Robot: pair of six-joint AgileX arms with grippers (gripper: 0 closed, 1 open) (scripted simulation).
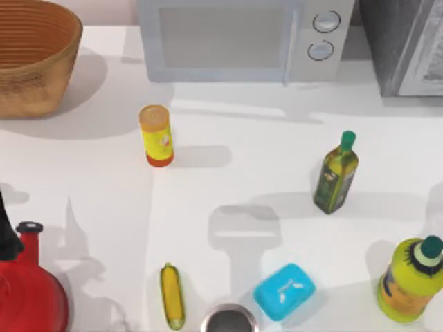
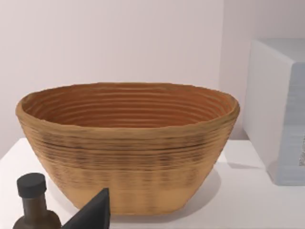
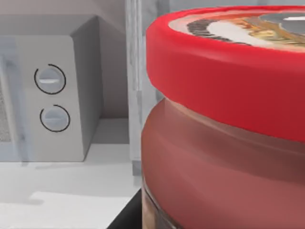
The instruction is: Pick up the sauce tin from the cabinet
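The sauce tin [image 3: 224, 119] looms very close in the right wrist view, with a red rim, a dark and pale top, and a reddish side. A dark part of my right gripper [image 3: 127, 217] shows right beside the tin's lower edge; I cannot tell whether it touches. Behind the tin runs a pale grey edge of the cabinet [image 3: 135, 71]. In the top view the cabinet [image 1: 405, 45] stands at the back right corner, grey with a dark speckled side. A dark part of my left gripper [image 2: 93, 212] shows in front of the basket [image 2: 128, 143].
The white microwave [image 1: 242, 38] stands at the back middle, the woven basket [image 1: 31, 55] at the back left. On the table are a yellow canister [image 1: 156, 135], an olive oil bottle [image 1: 337, 173], a yellow-green bottle [image 1: 410, 277], a blue block [image 1: 284, 291], corn [image 1: 172, 295], a metal cup [image 1: 228, 319] and a red kettle [image 1: 28, 290].
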